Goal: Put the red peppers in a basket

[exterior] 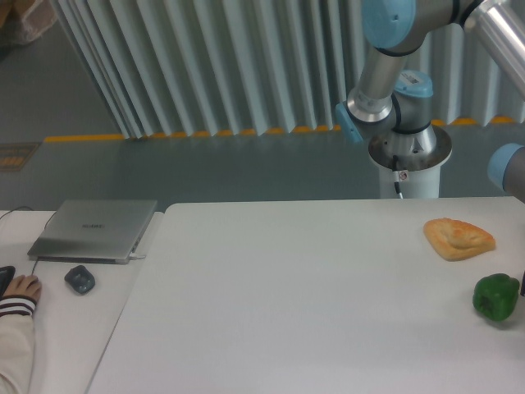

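Observation:
No red peppers and no basket show in this view. The arm's base [408, 148] stands behind the table's far edge, and its links run up and off the frame at the top right. A blue-capped joint [509, 168] shows at the right edge. The gripper itself lies beyond the right edge, out of view.
A green pepper [495, 297] sits near the right edge of the white table [312, 312], with a piece of flat bread [458, 238] behind it. On the left side table are a closed laptop [94, 230], a mouse [79, 279] and a person's hand [20, 289].

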Motion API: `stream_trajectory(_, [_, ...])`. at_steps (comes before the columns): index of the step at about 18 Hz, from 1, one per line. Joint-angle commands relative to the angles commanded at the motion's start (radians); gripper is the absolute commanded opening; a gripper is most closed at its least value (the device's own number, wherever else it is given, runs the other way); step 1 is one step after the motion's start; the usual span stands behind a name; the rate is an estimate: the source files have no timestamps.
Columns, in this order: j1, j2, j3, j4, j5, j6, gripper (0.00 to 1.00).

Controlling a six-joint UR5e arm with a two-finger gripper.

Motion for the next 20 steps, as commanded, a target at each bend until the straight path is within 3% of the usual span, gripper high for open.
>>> stream_trajectory(3, [0.003,-0.003,-0.002,0.0,0.0,0.003,1.0])
stream_trajectory(7, [0.008,-0.002,-0.002,-0.003,0.0,0.002,0.57])
stream_trajectory(8, [0.008,0.0,0.0,-0.003,0.0,-0.005,0.4])
stream_trajectory(13, [0.009,0.024,0.0,-0.015,-0.012,0.006,0.36])
stream_trajectory(18, [0.005,0.067,0.015,-0.109,-0.05,0.008,0.36])
stream_trajectory(20, [0.005,0.072,0.015,-0.113,-0.058,0.009,0.36])
